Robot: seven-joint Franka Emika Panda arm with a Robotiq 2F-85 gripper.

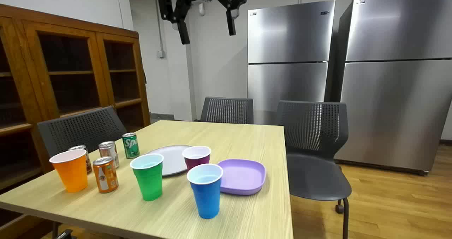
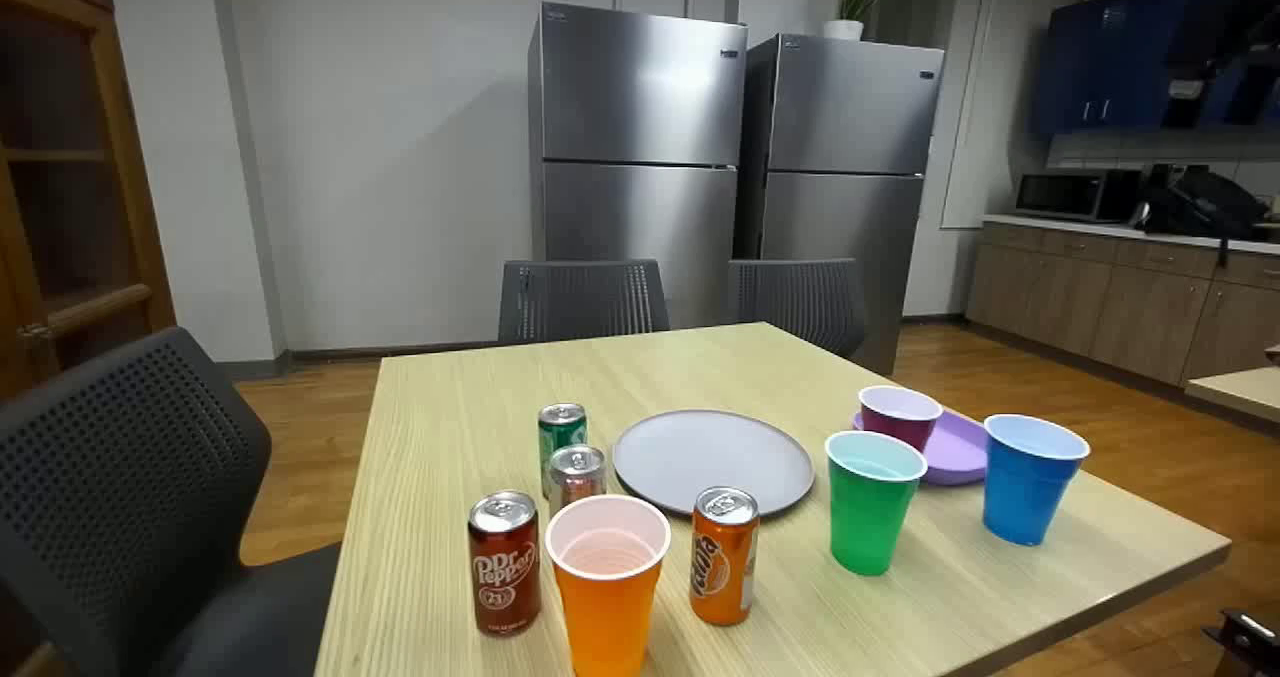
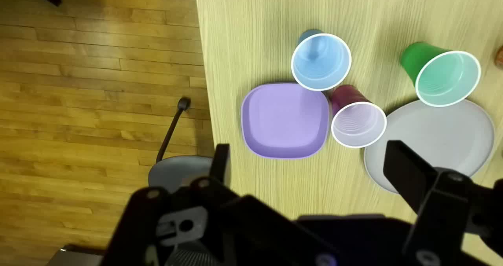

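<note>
plainly, the single gripper (image 1: pixel 208 38) is released: its two fingers stand spread well apart, holding nothing, high over the surface (image 1: pixel 247 133). nearest to it in the wrist view is one purple plate (image 3: pixel 285 120), squarish and lying flat on that surface, close to an edge. just beside it stands one maroon cup (image 3: pixel 358 120), between it and one round gray plate (image 3: pixel 440 140), which makes two plates. the cups come to four, all upright: besides the maroon there are a blue cup (image 3: pixel 320 61) near the purple plate, a green cup (image 3: pixel 444 75) near the gray plate, and an orange cup (image 1: pixel 72 172) beside the cans. those number four too, also upright: a fanta can (image 2: pixel 724 557), a dr pepper can (image 2: pixel 504 567), a sprite can (image 1: pixel 131 145), and another can (image 1: pixel 109 151) whose label cannot be read. farther out, both exterior views show three dark chairs (image 1: pixel 310 175), two steel refrigerators (image 1: pixel 291 37) and one wooden cabinet (image 1: pixel 100 69); in an exterior view, one potted plant (image 2: pixel 845 29) and one microwave (image 2: pixel 1070 195) appear.
</note>
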